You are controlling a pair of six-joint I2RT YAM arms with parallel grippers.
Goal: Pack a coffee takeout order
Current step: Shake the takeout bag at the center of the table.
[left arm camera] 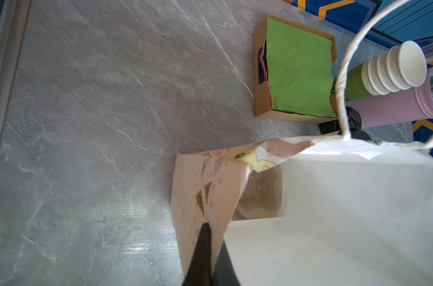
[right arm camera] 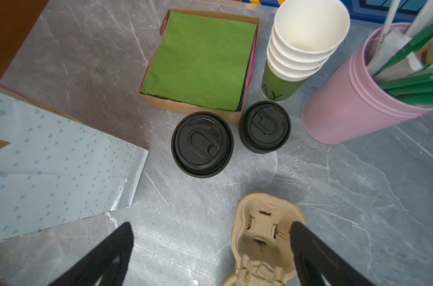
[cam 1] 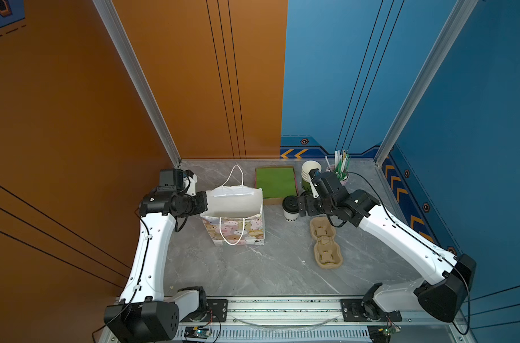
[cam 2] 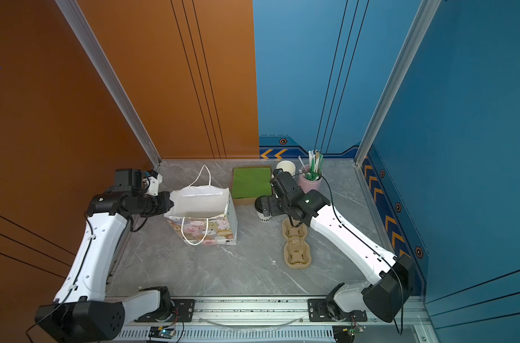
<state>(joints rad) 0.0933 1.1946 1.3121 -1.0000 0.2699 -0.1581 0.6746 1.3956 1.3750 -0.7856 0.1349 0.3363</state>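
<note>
Left wrist view: left claw [left arm camera: 210, 231] is clamped on the paper bag [left arm camera: 198, 188] rim. The right claw [right arm camera: 211, 226] gapes above the worktop [right arm camera: 185, 213]. The lidded cup [right arm camera: 202, 144] stands just beside the napkin box [right arm camera: 166, 103].

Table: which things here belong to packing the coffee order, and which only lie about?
Job: white paper cup, black lid, green napkin, paper bag, pulp carrier.
Lying about: pink straw tin, stacked cups.

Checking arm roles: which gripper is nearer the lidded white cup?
Right. The right gripper hangs open close beside the lidded cup, over the pulp carrier's end; the left gripper is across the paper bag, shut on its rim.
</note>
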